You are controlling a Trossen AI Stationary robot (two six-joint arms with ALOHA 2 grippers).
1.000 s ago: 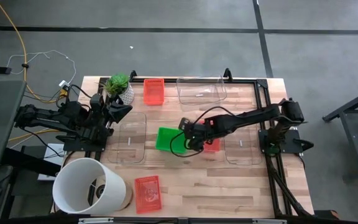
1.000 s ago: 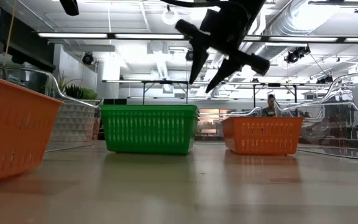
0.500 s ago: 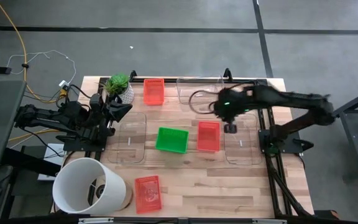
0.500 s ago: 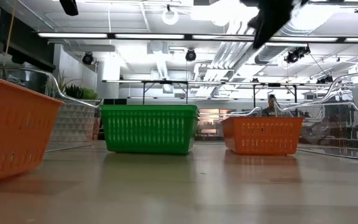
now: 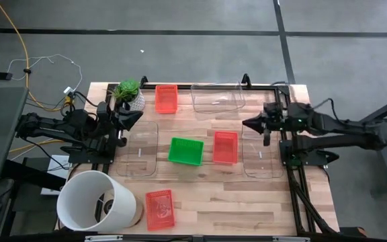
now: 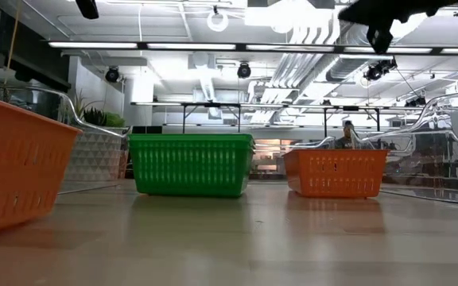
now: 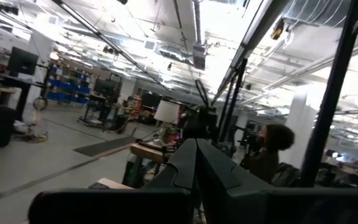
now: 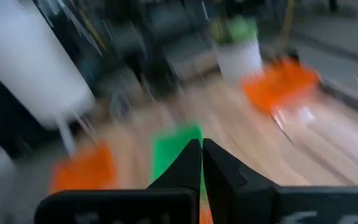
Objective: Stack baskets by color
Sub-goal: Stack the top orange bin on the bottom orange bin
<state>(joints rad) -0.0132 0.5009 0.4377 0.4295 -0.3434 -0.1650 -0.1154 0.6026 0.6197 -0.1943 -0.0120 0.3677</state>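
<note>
A green basket [image 5: 185,150] and a red basket [image 5: 225,146] sit side by side on their bottoms at mid-table. One more red basket [image 5: 166,98] stands at the far edge and another [image 5: 160,208] at the near edge. Clear baskets lie at the left [image 5: 142,149], far [image 5: 218,97] and right [image 5: 261,153]. My right gripper [image 5: 248,124] is shut and empty, raised over the right clear basket by the table's right side. My left gripper [image 5: 134,118] is shut and empty, held high at the left side.
A white bucket [image 5: 96,199] stands upright at the near left corner. A small potted plant [image 5: 129,94] stands at the far left. Black frame rails [image 5: 289,144] run along the right side. Bare wood shows between the middle baskets and the near edge.
My right gripper has drawn back from between the green and red baskets toward the table's right edge, rising, rolling its wrist, and shutting with nothing in it. The red basket it hovered over stays on the table beside the green one.
</note>
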